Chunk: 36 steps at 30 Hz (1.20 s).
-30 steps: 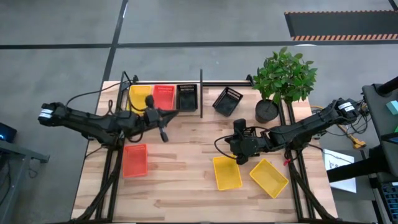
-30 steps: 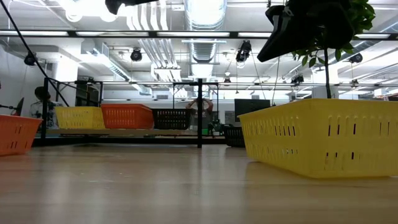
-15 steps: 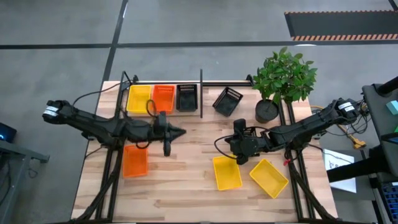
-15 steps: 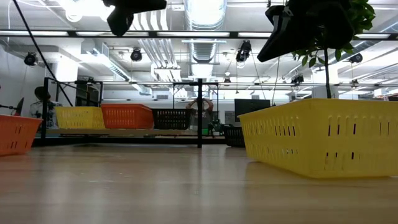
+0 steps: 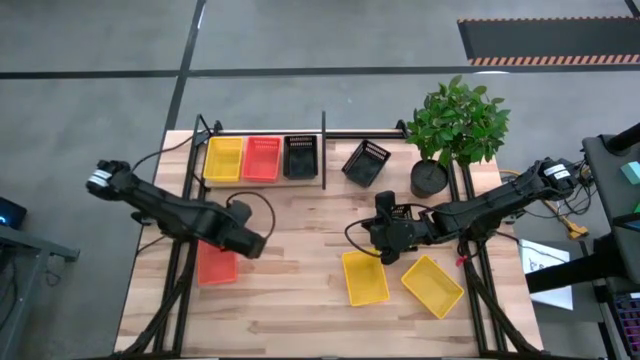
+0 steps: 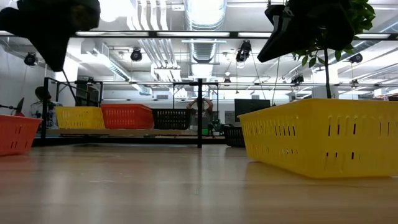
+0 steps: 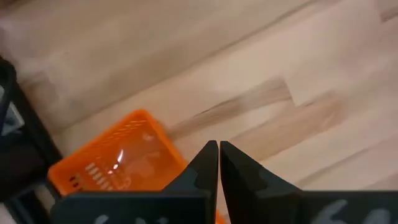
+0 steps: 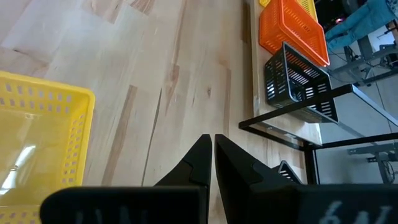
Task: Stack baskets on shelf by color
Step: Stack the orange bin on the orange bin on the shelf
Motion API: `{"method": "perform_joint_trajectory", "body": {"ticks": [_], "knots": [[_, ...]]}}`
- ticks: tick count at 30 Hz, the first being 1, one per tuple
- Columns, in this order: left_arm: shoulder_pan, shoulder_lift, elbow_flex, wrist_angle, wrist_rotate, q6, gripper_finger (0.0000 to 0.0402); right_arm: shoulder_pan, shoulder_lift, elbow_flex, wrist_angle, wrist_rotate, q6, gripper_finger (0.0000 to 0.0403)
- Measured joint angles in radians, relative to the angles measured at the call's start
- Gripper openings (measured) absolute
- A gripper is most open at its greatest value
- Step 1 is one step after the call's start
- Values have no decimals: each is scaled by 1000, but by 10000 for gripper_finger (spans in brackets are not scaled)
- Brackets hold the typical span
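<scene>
**Left claw over the orange basket, three baskets on the shelf**

While the left gripper (image 5: 250,243) hangs above the table's left side with its fingers (image 7: 208,163) pressed together and holding nothing, a loose orange basket (image 5: 217,266) lies on the table (image 5: 300,300) just beneath and beside it, partly covered by the arm from above; the left wrist view shows that basket (image 7: 118,162) empty and close under the fingertips. On the shelf (image 5: 262,181) at the back left stand three baskets side by side: yellow (image 5: 223,159), red-orange (image 5: 262,158) and black (image 5: 300,157), the black one nearest the upright post (image 5: 324,150); a second black basket (image 5: 366,162) sits tilted on the table past the post, near the potted plant (image 5: 455,125). The right gripper (image 5: 385,252) waits mid-table, closed and empty, just behind a yellow basket (image 5: 365,277); another yellow basket (image 5: 432,285) lies beside that one, turned at an angle.
</scene>
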Motion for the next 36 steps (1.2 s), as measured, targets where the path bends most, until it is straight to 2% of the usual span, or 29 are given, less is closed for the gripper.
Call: {"method": "perform_joint_trajectory", "body": {"ticks": [5,11,15,21,24,27,36], "knots": [[-3,35,-16,12,37,-83,0,0,0,0,0,0,3,12],[-4,43,-71,13,87,-86,8,0,0,0,-6,0,4,12],[-3,39,-105,3,102,-89,45,0,0,0,-9,0,6,12],[-3,38,-152,37,111,-89,128,0,0,0,-12,-1,15,12],[-3,39,-199,84,160,-90,158,0,0,0,-16,-1,15,12],[-3,39,-248,171,180,-89,171,0,0,0,-16,-1,15,12],[13,38,-322,352,161,-69,173,0,0,0,-16,-1,15,12]]}}
